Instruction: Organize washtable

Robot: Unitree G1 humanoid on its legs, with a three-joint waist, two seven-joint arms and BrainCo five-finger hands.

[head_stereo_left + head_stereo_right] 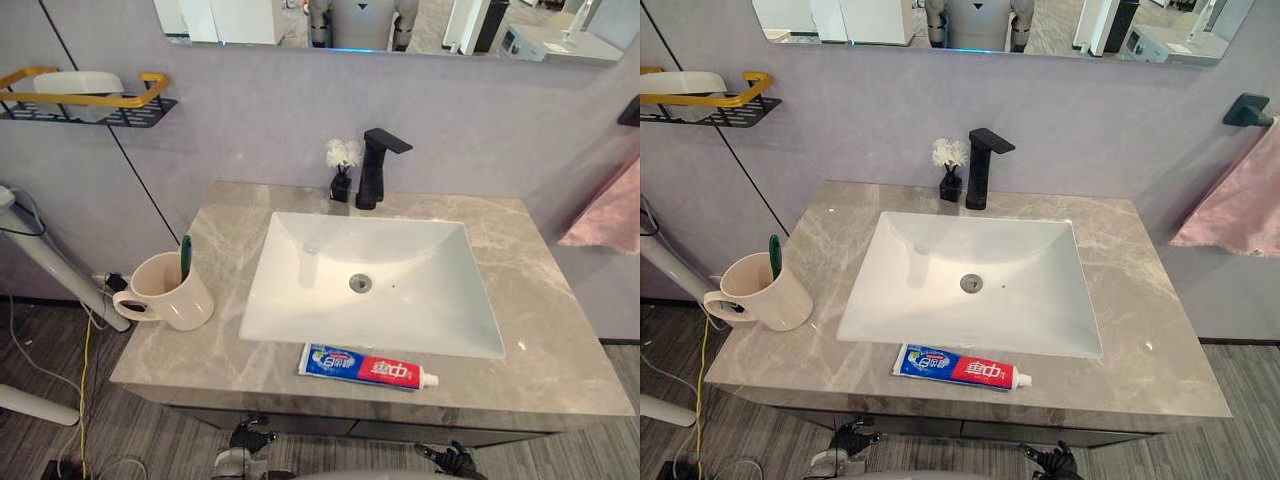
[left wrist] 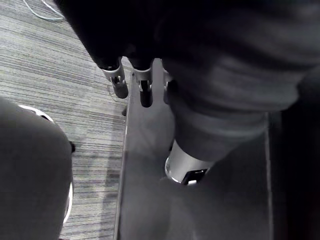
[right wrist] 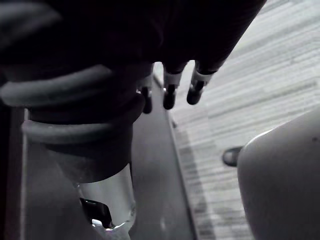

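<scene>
A blue, red and white toothpaste tube (image 1: 368, 367) lies flat on the grey marble counter (image 1: 560, 330), along the front rim of the white sink (image 1: 370, 280). At the counter's left front corner stands a cream mug (image 1: 168, 292) with a green toothbrush (image 1: 185, 258) upright in it. My left hand (image 1: 245, 440) and right hand (image 1: 452, 461) hang below the counter's front edge, apart from everything. The left wrist view shows the left hand (image 2: 119, 82) with straight fingers holding nothing. The right hand (image 3: 169, 92) looks the same in the right wrist view.
A black faucet (image 1: 374, 168) and a small black vase of white flowers (image 1: 342, 170) stand behind the sink. A black and gold wall shelf (image 1: 90, 103) hangs at the upper left. A pink towel (image 1: 610, 215) hangs on the right wall.
</scene>
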